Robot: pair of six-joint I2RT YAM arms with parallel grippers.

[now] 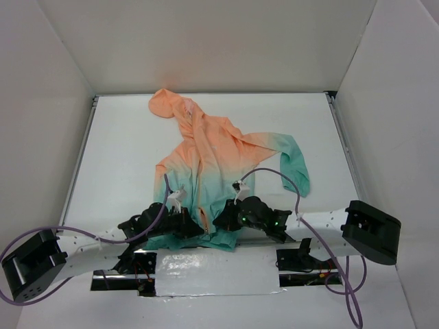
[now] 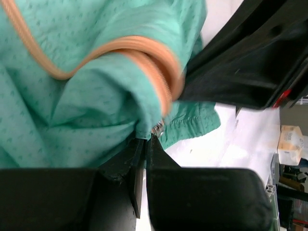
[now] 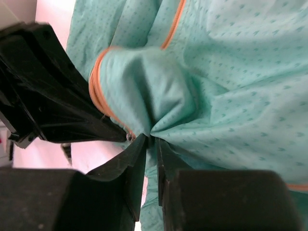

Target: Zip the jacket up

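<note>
Top external view: the jacket [image 1: 209,147] lies spread on the white table [image 1: 123,137]. Its hood points toward the far wall. The cloth is peach-orange across the hood and shoulders and shades to teal at the hem, which lies at the near edge between the two arms. One sleeve curves off toward the right side, its teal cuff resting on the table.

Left wrist view: the orange zipper [image 2: 144,55] runs as a band along a teal edge. The left gripper [image 2: 146,140] has its jaws pressed together on a fold of teal hem cloth just beside the band's lower end. A small metal piece shows at the fingertips.

Right wrist view: the right gripper [image 3: 150,139] has its jaws nearly together, with only a thin slit between them. Teal cloth puckers into the tips and is pinched there, beside another stretch of orange edging.

The two grippers sit close together at the hem, and the black body of each shows in the other's wrist view. Purple cables [image 1: 75,230] loop from both arms.
</note>
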